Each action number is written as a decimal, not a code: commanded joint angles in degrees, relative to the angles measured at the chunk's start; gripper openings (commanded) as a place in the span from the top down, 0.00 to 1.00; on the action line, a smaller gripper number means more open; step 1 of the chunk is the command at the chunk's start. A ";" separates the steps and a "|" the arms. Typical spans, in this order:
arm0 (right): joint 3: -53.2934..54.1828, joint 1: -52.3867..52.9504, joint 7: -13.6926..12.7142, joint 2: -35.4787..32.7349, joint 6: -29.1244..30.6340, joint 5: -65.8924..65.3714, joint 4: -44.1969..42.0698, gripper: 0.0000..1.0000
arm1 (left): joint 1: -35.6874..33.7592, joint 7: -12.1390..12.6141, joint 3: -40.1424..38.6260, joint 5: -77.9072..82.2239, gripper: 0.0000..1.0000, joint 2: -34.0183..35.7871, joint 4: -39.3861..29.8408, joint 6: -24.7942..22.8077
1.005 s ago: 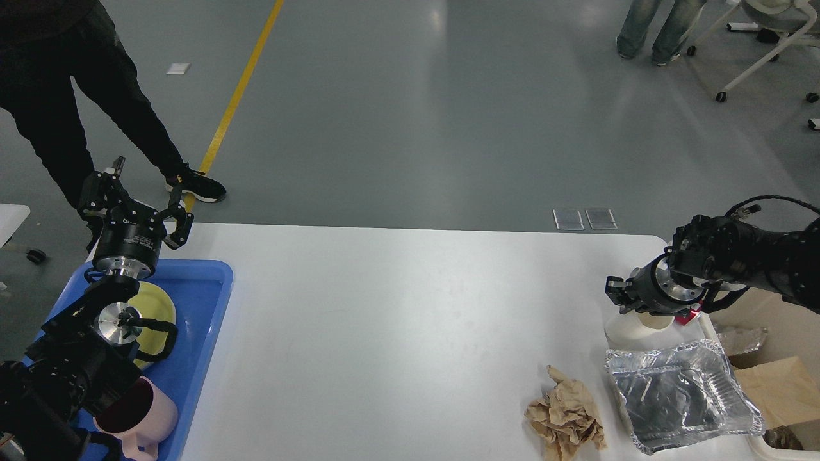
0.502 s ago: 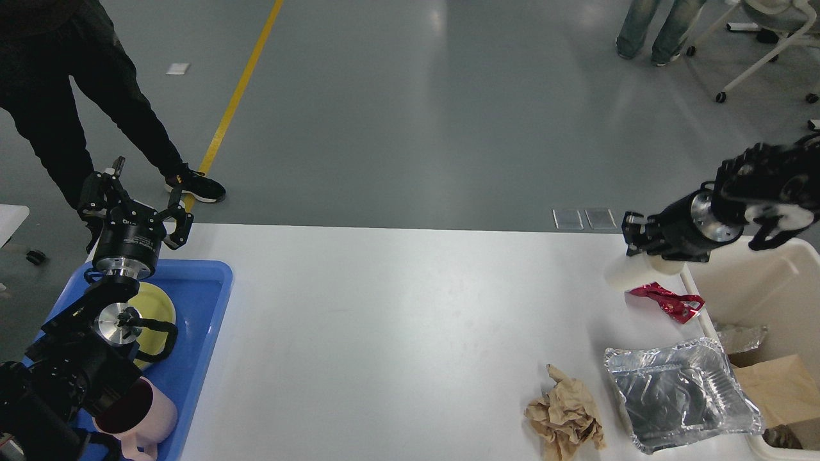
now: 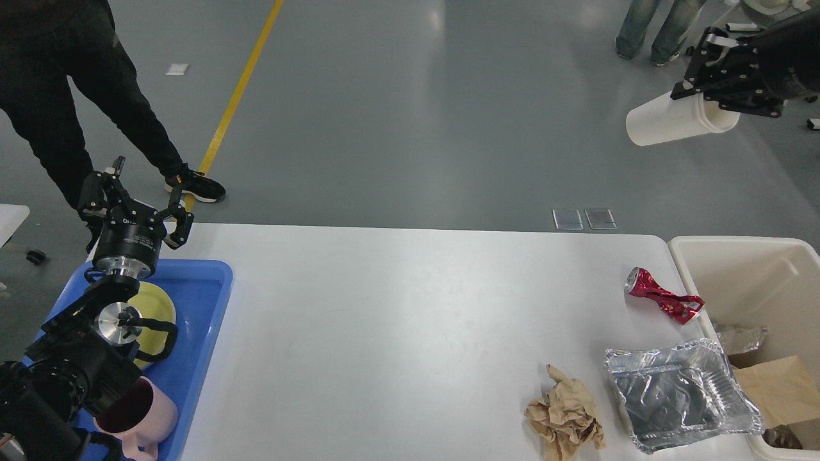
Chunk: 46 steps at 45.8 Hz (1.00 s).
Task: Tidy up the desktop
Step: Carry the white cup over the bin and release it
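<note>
Gripping white cup (image 3: pixel 666 120), right hand (image 3: pixel 708 96) raised; left hand (image 3: pixel 134 192) open; desktop (image 3: pixel 410 333) white, smooth.

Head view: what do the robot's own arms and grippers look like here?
Both arms are black. The left arm shows silver metal joint discs and a looping black cable; its wrist is a black cylinder with a silver ring and small white lettering. The left gripper has two skeletal black linkage fingers. The right gripper is also black, with angular linkage parts.
</note>
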 commanded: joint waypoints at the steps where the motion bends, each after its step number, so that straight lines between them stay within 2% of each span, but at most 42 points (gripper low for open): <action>1: 0.28 -7.43 -0.09 -2.44 -4.11 -0.09 -4.87 1.00 | 0.00 -0.03 0.00 0.04 0.04 0.00 -0.06 0.00; 11: 2.92 -33.10 -0.09 -2.53 -19.65 0.17 -15.51 1.00 | 0.00 -0.03 0.00 -0.04 0.04 0.00 0.02 0.00; 18: 8.98 -50.94 0.00 -1.91 -29.60 0.17 -22.01 1.00 | 0.00 -0.03 0.00 0.04 0.04 0.00 0.02 0.00; 19: 10.03 -53.31 0.00 -1.83 -30.39 0.17 -23.24 0.96 | 0.00 -0.03 0.00 0.04 0.04 0.00 -0.06 0.00; 20: 11.26 -55.77 0.00 -1.65 -30.92 0.17 -24.56 0.84 | 0.00 -0.03 0.00 0.04 0.04 0.00 0.02 0.00; 21: 12.49 -57.89 0.00 -1.30 -31.36 0.17 -25.96 0.67 | 0.00 -0.03 0.00 -0.04 0.04 0.00 0.02 0.00; 22: 14.16 -60.60 0.00 -0.69 -31.80 0.17 -27.80 0.40 | 0.00 0.06 0.00 0.04 0.04 0.00 0.02 0.00; 23: 15.30 -62.55 0.00 -0.16 -32.06 0.17 -29.39 0.20 | 0.00 -0.03 0.00 0.04 0.04 0.00 0.02 0.00; 24: 16.62 -64.22 0.00 0.54 -32.33 0.17 -30.88 0.05 | 0.00 -0.03 0.00 0.04 0.04 0.00 0.02 0.00; 25: 17.94 -65.71 0.08 1.24 -32.42 0.17 -32.38 0.00 | 0.00 -0.03 0.00 0.04 0.04 0.00 0.02 0.00; 30: 21.46 -72.13 0.08 3.71 -32.33 0.17 -37.22 0.00 | 0.00 -0.03 0.00 -0.04 0.04 0.00 0.02 0.00; 35: 21.82 -74.96 0.08 5.38 -32.51 0.17 -38.19 0.00 | 0.00 -0.03 0.00 0.04 0.04 0.00 0.02 0.00; 42: 21.91 -73.56 0.08 6.26 -32.33 0.17 -37.40 0.00 | 0.00 -0.03 0.00 0.04 0.04 0.00 0.02 0.00; 46: 21.56 -68.64 0.08 7.58 -31.89 0.44 -37.23 0.00 | 0.00 -0.03 0.00 0.04 0.04 0.00 0.02 0.00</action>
